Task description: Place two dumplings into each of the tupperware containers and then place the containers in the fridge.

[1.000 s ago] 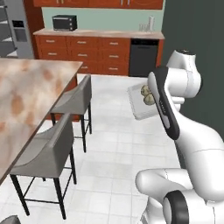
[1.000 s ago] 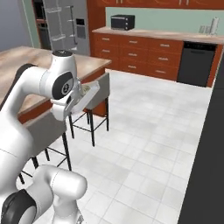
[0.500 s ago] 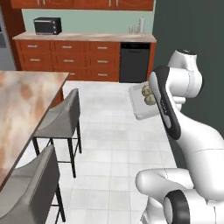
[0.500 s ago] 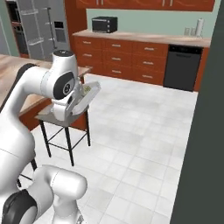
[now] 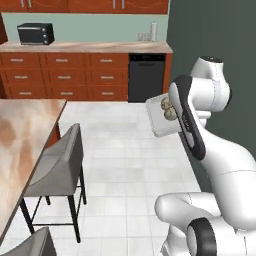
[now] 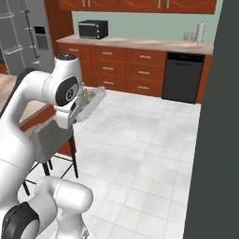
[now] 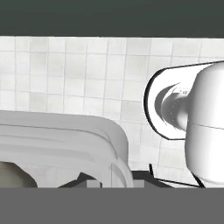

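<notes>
One tupperware container [image 5: 161, 118] rides in mid-air at the arm's wrist, above the tiled floor [image 5: 125, 150], tilted, with two dumplings [image 5: 167, 109] at its one o'clock corner. From the hand view its rim [image 7: 114, 148] curves close by; I cannot tell how the fingers sit on it. I'd judge it light, thin-walled and slippery; hold the rim and keep it level, as the dumplings could roll.

The tool is concealed behind the arm beside the container [image 5: 162, 118]. The container's right edge is hidden there. One dumpling [image 7: 13, 176] is cut off below the container wall [image 7: 87, 144] in the hand view.
</notes>
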{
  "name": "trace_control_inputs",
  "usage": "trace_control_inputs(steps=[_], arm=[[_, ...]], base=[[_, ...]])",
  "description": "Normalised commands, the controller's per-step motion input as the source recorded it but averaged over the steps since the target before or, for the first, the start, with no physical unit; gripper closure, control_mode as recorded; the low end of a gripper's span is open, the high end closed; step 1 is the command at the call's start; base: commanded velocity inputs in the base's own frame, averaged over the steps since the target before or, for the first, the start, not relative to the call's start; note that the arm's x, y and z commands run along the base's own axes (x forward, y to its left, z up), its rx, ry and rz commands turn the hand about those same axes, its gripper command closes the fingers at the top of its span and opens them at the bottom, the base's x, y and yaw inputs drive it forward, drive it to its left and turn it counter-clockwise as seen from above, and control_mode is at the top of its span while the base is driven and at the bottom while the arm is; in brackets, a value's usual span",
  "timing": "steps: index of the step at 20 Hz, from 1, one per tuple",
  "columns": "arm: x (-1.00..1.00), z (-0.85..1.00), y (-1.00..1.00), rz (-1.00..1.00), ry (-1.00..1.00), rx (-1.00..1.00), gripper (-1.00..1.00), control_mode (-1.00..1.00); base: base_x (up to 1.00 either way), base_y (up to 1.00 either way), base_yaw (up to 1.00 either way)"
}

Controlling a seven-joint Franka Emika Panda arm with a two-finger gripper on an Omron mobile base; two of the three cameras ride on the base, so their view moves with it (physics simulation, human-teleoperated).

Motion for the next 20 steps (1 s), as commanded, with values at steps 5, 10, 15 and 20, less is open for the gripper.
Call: trace_control_inputs(steps=[5, 10, 15, 20], arm=[[0.0, 0.0, 0.0, 0.0, 0.0, 0.0, 1.0, 1.0], [0.0, 0.0, 0.0, 0.0, 0.0, 0.0, 1.0, 1.0], [0.0, 0.0, 0.0, 0.0, 0.0, 0.0, 1.0, 1.0], [0.0, 0.0, 0.0, 0.0, 0.0, 0.0, 1.0, 1.0]], base=[[1.0, 0.11, -0.19], [1.0, 0.0, 0.05], [1.0, 0.0, 0.16], [1.0, 0.0, 0.41]])
